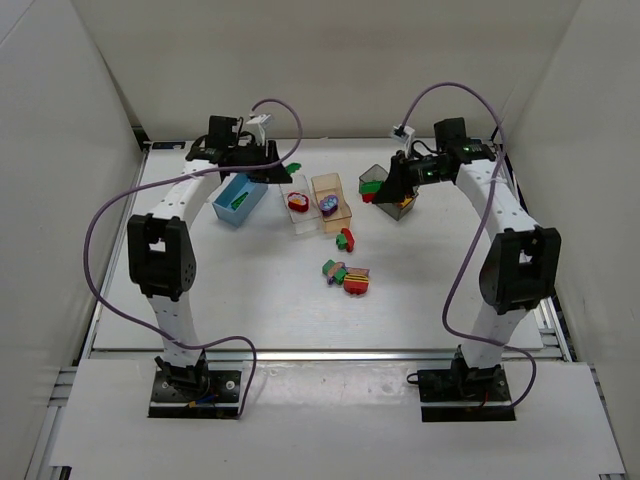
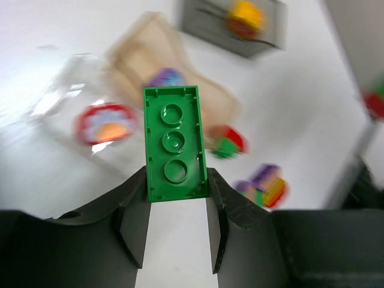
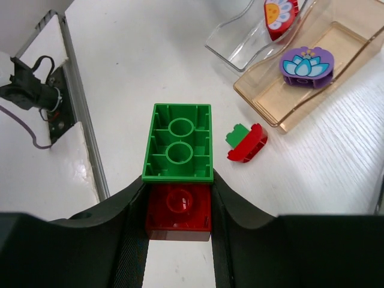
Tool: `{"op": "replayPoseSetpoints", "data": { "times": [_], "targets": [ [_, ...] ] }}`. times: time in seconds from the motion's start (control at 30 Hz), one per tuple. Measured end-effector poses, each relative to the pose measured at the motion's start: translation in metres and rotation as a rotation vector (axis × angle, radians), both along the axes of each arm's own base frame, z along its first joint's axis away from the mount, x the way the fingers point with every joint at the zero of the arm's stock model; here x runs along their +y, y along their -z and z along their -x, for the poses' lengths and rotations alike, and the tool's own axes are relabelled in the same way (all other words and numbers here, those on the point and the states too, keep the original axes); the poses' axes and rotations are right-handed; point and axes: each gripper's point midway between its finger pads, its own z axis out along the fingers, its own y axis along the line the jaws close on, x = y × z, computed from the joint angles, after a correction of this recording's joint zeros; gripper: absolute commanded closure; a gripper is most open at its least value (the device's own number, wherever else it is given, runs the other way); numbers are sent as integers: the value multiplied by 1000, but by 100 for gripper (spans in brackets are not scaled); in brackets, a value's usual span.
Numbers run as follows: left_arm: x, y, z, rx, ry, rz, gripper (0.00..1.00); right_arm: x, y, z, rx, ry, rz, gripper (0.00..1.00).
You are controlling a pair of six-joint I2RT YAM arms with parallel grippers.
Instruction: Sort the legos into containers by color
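The left claw [image 2: 176, 201] is clamped on a green rectangular plastic brick [image 2: 174, 144], near the opaque light blue bin [image 1: 225, 212]. The right claw [image 3: 178, 195] is closed on a red plastic brick [image 3: 179, 211] joined to a second green brick [image 3: 178, 143], by the smoky grey bin [image 1: 400, 207]. On the table [image 1: 250, 290], the clear bin [image 1: 300, 222] holds a red rounded piece [image 1: 297, 202]. The peach bin [image 1: 341, 222] holds a purple flower piece [image 3: 306, 65].

Greens, red and purple on a white worktop [image 1: 250, 300].
Long green plastic brick [image 2: 175, 144]; shorter green plastic brick [image 3: 178, 143] on a glossy red plastic brick [image 3: 179, 211]; rounded purple plastic piece [image 3: 306, 66] printed with a blue-and-white flower.
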Motion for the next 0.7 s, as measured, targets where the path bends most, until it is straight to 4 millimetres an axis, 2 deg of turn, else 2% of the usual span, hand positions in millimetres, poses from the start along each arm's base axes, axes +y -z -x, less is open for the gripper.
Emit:
{"op": "replayPoseSetpoints", "data": {
  "times": [0.17,0.33,0.4,0.57,0.7],
  "targets": [
    [68,24,-40,-15,-301,-207,90,-10,-8,1,-48,27,21,100],
    [123,36,-52,-17,-465,-352,90,-9,-7,-2,-63,29,27,100],
    [131,40,-51,-10,-489,-392,90,-8,-6,-3,-62,27,27,100],
    [136,51,-45,10,-470,-445,90,-5,0,-11,-53,24,28,100],
    [138,65,-40,47,-447,-470,85,-3,4,-14,-45,20,33,100]
  ]
}}
